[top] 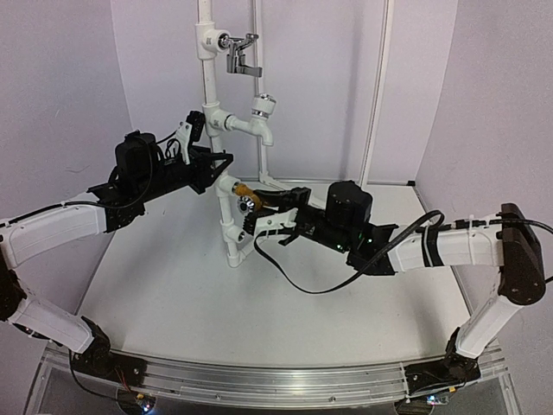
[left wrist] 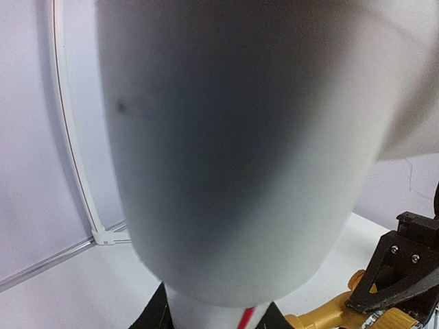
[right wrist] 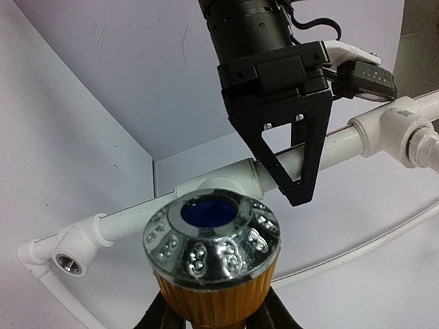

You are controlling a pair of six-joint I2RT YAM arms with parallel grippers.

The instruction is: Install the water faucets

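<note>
— Where is the brass tap [right wrist: 211, 264]?

— Low on the white pipe stand [top: 207, 82], its golden end at the lower elbow fitting [top: 228, 185]. Its round silvery knob faces the right wrist camera and has a blue centre. I cannot tell whether the thread is seated.

— What has hold of it?

— The right gripper [right wrist: 216, 317]. Its dark fingers press on either side of the golden body just below the knob, so it is clenched on the tap.

— And the other arm?

— The left gripper [left wrist: 216, 319] is higher on the same stand, and its fingers flank the pipe and grasp it. The pipe fills most of that wrist view, blurred.

— What else is on the stand?

— A white plastic tap [top: 263, 117] sits at the middle branch and a chrome tap [top: 243, 56] with a lever at the top. The right wrist view also shows an open threaded socket [right wrist: 68, 259] at one pipe end. The stand rests on the white table [top: 173, 294].
</note>
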